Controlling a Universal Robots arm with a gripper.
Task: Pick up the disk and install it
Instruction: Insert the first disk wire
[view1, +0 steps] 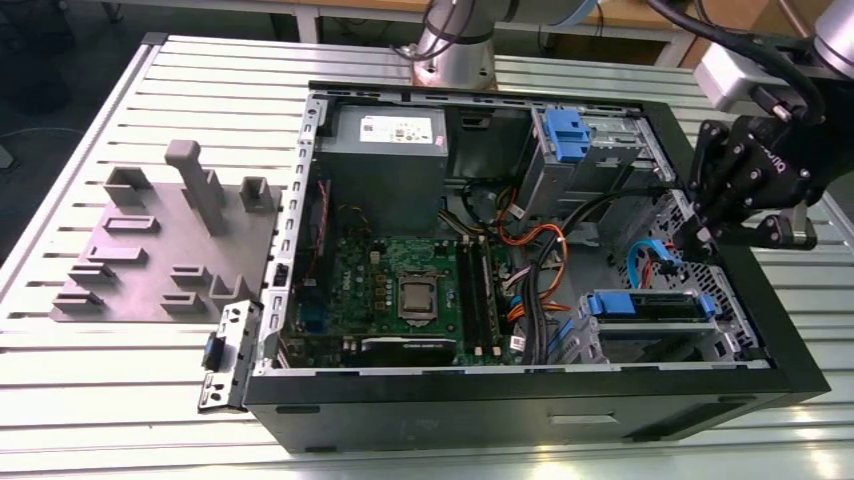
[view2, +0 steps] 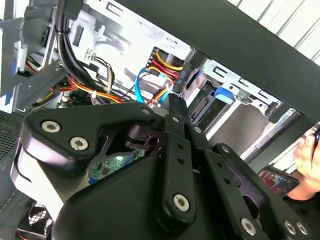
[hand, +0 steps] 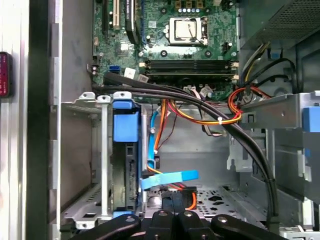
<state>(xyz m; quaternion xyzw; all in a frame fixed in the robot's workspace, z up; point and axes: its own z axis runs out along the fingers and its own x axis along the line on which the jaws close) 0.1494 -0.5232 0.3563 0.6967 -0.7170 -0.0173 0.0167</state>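
The disk (view1: 647, 306) sits edge-on in the drive cage at the near right corner of the open computer case (view1: 534, 400), its blue rail on top. In the first wrist view the disk (hand: 124, 170) stands in the metal cage with a blue rail along its edge. My black gripper (view1: 697, 238) hovers above the case's right side, beside that cage and apart from the disk. In both wrist views the fingers (view2: 172, 102) (hand: 174, 216) are pressed together, and nothing is between them.
A motherboard (view1: 400, 290), a grey power supply box (view1: 387, 140) and loose orange, black and blue cables (view1: 541, 260) fill the case. A second bay with a blue latch (view1: 567, 135) is at the back. A grey fixture plate (view1: 147, 250) lies at the exterior view's left.
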